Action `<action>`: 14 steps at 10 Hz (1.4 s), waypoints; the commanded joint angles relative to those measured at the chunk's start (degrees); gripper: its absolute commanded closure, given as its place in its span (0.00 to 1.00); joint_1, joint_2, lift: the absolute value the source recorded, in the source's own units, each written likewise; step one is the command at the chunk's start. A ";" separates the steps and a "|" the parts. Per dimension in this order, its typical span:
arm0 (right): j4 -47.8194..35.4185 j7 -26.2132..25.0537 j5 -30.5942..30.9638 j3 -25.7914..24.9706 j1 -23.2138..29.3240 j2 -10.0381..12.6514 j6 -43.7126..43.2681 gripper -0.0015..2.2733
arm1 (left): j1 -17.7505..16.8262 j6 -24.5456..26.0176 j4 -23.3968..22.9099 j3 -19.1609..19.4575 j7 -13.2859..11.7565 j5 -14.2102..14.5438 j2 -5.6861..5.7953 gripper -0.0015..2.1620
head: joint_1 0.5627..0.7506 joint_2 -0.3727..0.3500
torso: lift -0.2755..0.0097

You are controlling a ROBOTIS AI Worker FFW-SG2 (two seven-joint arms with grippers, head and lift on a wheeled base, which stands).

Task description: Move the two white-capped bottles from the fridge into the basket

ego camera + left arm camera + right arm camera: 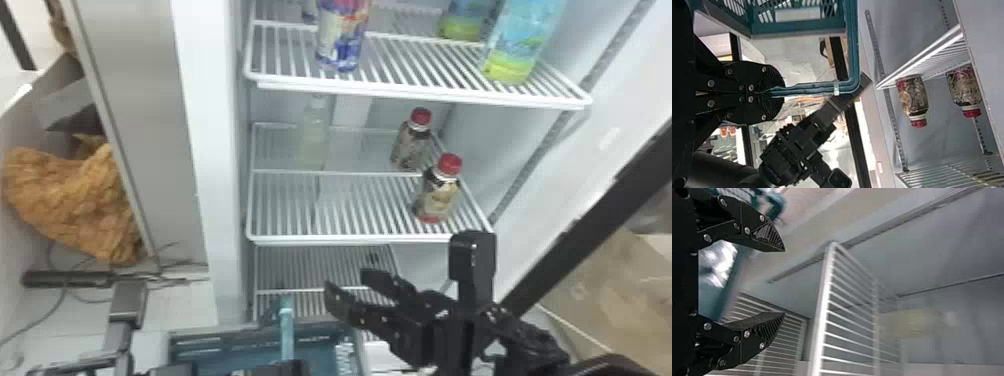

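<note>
From where I stand the job looks unfinished: a pale, white-capped bottle [312,140] is upright toward the back of the middle wire shelf [350,239], across from the red-capped bottles [438,195]. That one at least is left to fetch. Whether its partner already lies in the basket [797,29], I can't tell; I would guess one is done.

The right hand [784,281] has its fingers spread with nothing between them, in front of the fridge and lower than that shelf, pointing in over the basket's side. The left hand [768,92] has its fingers pressed together on the basket's teal handle [809,88].
</note>
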 commanded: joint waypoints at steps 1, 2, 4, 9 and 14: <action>0.80 0.01 -0.02 -0.32 0.49 0.33 -7.14 0.23 | 0.13 0.00 0.00 -0.04 0.00 0.12 -0.02 0.54 | 0.70 0.21 | 0.05; 2.07 0.01 -0.14 -0.20 0.34 0.33 -11.50 0.23 | 0.13 0.00 0.00 -0.04 0.00 0.12 -0.02 0.54 | 0.70 0.21 | 0.05; 5.86 -0.17 -0.25 0.60 -0.50 0.33 -22.04 0.23 | 0.13 -0.14 0.00 0.07 0.00 0.12 -0.02 0.54 | 0.70 0.22 | 0.05; 15.28 -3.59 0.78 5.05 -4.72 -0.37 -37.51 0.23 | 0.13 -0.28 0.00 -0.27 0.00 0.12 -0.11 0.54 | 0.70 0.25 | 0.05; 20.49 -7.64 2.38 6.77 -6.83 -0.55 -44.68 0.13 | -0.01 -0.28 0.00 -0.27 0.00 0.12 -0.02 0.54 | 0.70 0.25 | 0.05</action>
